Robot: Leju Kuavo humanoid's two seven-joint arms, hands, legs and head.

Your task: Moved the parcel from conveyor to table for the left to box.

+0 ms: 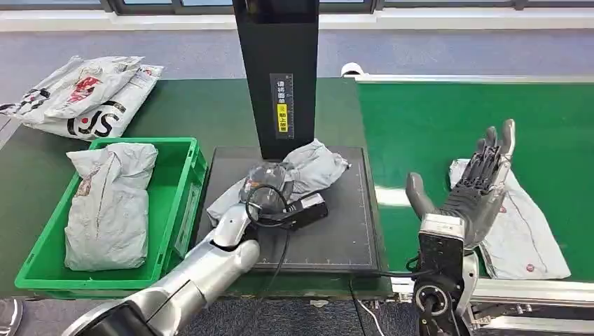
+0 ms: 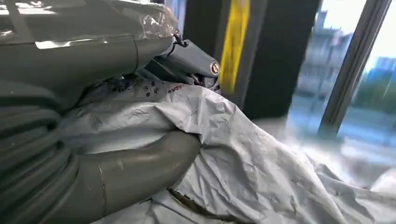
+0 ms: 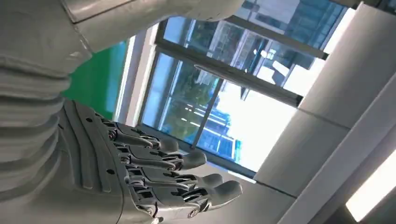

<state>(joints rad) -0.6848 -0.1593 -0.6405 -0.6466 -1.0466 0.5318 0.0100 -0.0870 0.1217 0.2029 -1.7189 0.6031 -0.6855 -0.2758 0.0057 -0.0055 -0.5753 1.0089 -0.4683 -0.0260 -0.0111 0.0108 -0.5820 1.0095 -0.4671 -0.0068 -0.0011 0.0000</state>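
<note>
Grey crumpled poly-bag parcel [image 1: 308,168] is lying on the black scale platform [image 1: 336,231] at table centre, just in front of the black upright post [image 1: 275,70], bunched and wrinkled, with the left hand [image 1: 263,192] gripping its near-left end; the left wrist view is showing the thumb [image 2: 140,168] pressing into the plastic. A second flat white-grey parcel [image 1: 518,224] is lying on the green conveyor [image 1: 434,126] at right, partly behind the raised right hand [image 1: 476,189].

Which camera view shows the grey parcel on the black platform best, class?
The head view: the grey parcel lies whole on the black platform, under the left robot hand. The left wrist view shows crumpled wrapping close up. The right wrist view looks toward windows instead.
</note>
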